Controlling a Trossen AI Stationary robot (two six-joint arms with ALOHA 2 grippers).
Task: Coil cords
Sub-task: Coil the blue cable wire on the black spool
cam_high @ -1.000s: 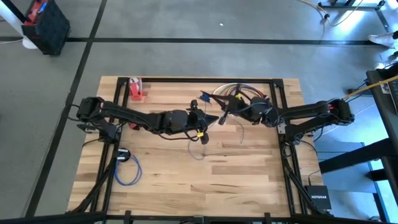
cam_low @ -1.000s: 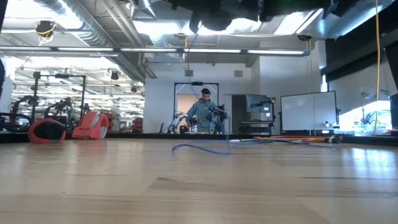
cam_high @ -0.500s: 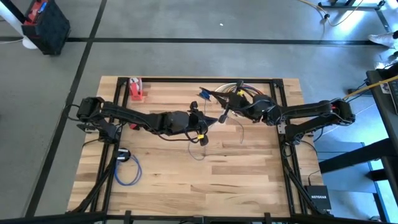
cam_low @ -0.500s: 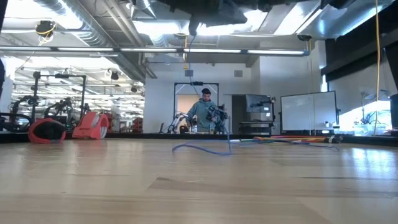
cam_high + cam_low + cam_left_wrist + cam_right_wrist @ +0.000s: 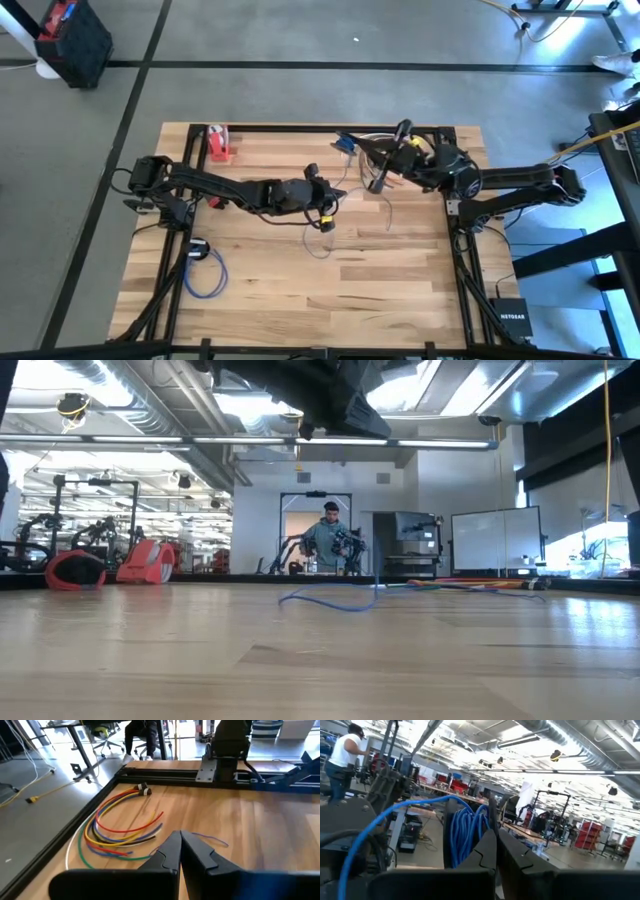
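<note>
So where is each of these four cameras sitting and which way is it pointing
High: overhead, straight down on table, both arms, left gripper, right gripper.
Low: tabletop height, facing the room; blue cord, arm undersides overhead.
Left wrist: over shut fingers, toward the coloured cords.
Right wrist: aimed into the room, fingers pinching blue coil.
Shared: high and left wrist both show the coloured cords.

The worktop [image 5: 300, 290] is showing pale wood planks inside a black frame. Red, orange, yellow, blue and green cords [image 5: 120, 832] are lying bundled together. A blue cord [image 5: 465, 827] is looping past 2 black fingers [image 5: 487, 852].
</note>
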